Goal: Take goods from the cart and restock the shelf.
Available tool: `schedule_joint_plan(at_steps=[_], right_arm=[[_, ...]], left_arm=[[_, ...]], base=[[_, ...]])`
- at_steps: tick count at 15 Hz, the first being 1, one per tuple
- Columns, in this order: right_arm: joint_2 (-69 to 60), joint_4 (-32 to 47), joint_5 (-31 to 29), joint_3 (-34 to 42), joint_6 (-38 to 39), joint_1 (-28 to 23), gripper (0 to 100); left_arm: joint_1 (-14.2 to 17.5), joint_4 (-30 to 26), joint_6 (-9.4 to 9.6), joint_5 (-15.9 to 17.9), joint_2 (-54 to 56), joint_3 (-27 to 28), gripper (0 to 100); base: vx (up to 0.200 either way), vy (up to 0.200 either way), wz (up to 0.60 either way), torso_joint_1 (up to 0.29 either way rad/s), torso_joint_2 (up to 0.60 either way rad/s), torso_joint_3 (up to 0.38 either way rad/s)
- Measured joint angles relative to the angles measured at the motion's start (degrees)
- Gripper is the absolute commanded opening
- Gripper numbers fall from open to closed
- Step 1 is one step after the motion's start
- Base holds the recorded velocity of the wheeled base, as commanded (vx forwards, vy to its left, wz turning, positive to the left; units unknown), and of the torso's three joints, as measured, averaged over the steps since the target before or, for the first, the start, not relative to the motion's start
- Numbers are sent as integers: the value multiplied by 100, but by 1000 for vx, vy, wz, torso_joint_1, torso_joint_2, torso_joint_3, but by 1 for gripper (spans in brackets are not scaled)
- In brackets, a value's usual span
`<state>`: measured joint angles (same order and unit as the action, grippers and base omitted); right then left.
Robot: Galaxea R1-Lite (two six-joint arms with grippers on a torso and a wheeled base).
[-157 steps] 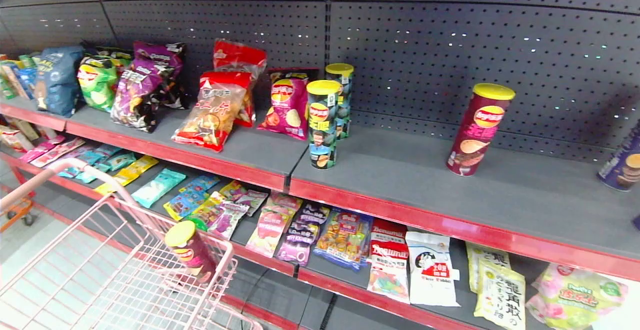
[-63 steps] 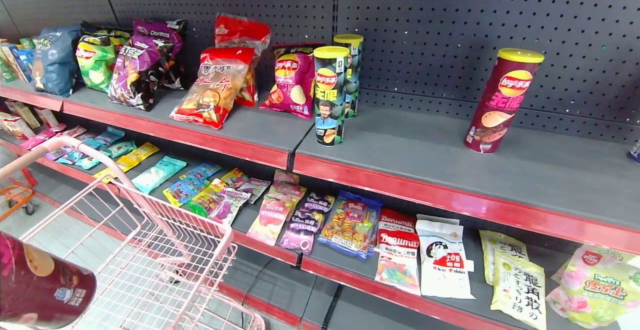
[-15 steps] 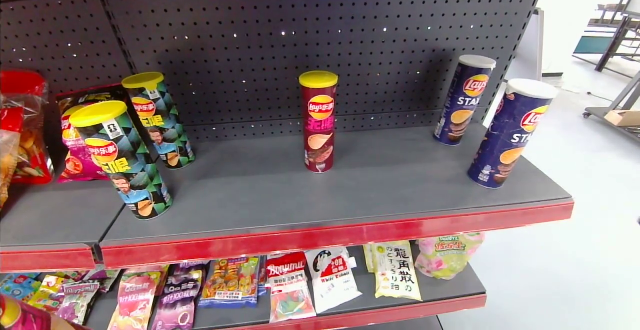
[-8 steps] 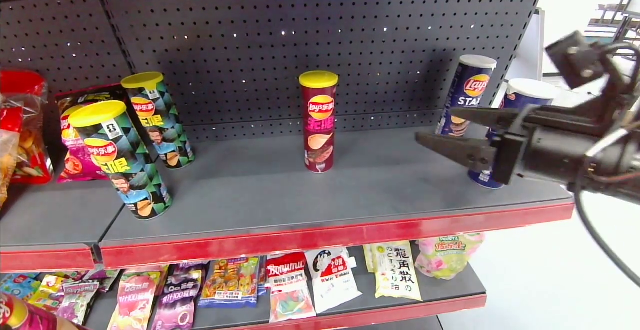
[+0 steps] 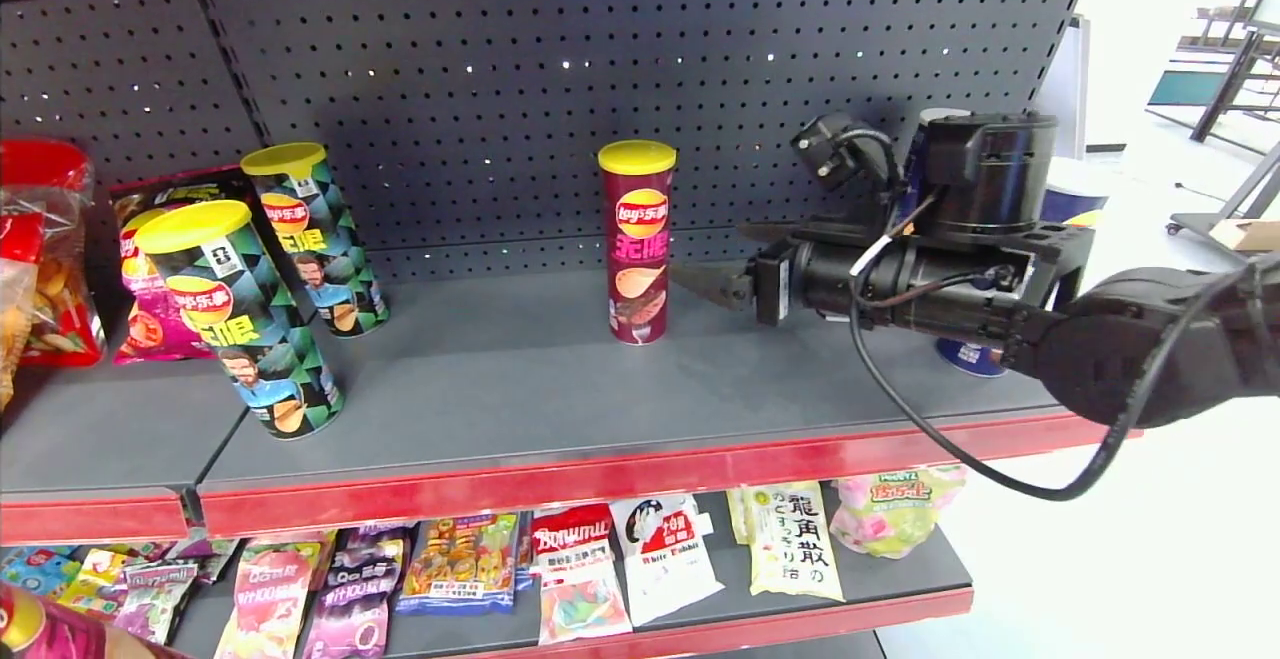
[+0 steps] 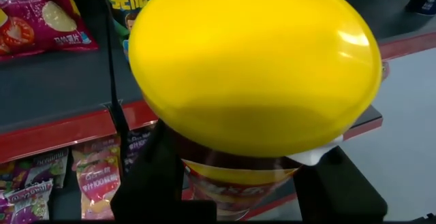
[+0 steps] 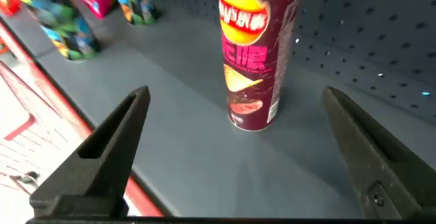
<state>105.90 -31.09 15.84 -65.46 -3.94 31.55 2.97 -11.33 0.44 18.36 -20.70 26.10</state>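
**Chip can [image 6: 252, 67] clamped in left claw [image 6: 245, 183]**

Maroon, yellow lid, held out in front of the shelf [image 5: 560, 389]. Likely light, stiff cardboard, slick and easy to dent, so best gripped mid-body. Logo and chip picture on the label. Right claw [image 7: 235, 98] spread wide, just short of a matching can [image 5: 637, 239] on the shelf.

Your right gripper [image 5: 712, 257] is black all over. Shelf can [image 5: 637, 239] straight ahead of its tips has a maroon body, yellow lid, red-and-yellow logo and pink lettering. Held can [image 6: 252, 60] in your left gripper [image 6: 245, 186] has the same yellow lid and maroon body; that gripper is black too. Patterned cans [image 5: 240, 319], farther out past the right gripper's tips, show a green-teal-black triangle pattern with yellow lids. Navy can [image 5: 965, 359] behind the right gripper is dark blue. Shelf [image 5: 560, 389] has a grey deck and red front lip. Pegboard [image 5: 480, 69] beyond is dark grey, dotted with holes.
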Motion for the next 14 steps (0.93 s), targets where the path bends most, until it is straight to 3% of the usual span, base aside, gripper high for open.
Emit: schedule_joint_plan(at_steps=[14], right_arm=[[1113, -4, -108, -1328, -51, 76, 100]], left_arm=[[-2, 0, 0, -9, 4, 118, 0]], base=[[0, 0, 0, 0, 0, 0]])
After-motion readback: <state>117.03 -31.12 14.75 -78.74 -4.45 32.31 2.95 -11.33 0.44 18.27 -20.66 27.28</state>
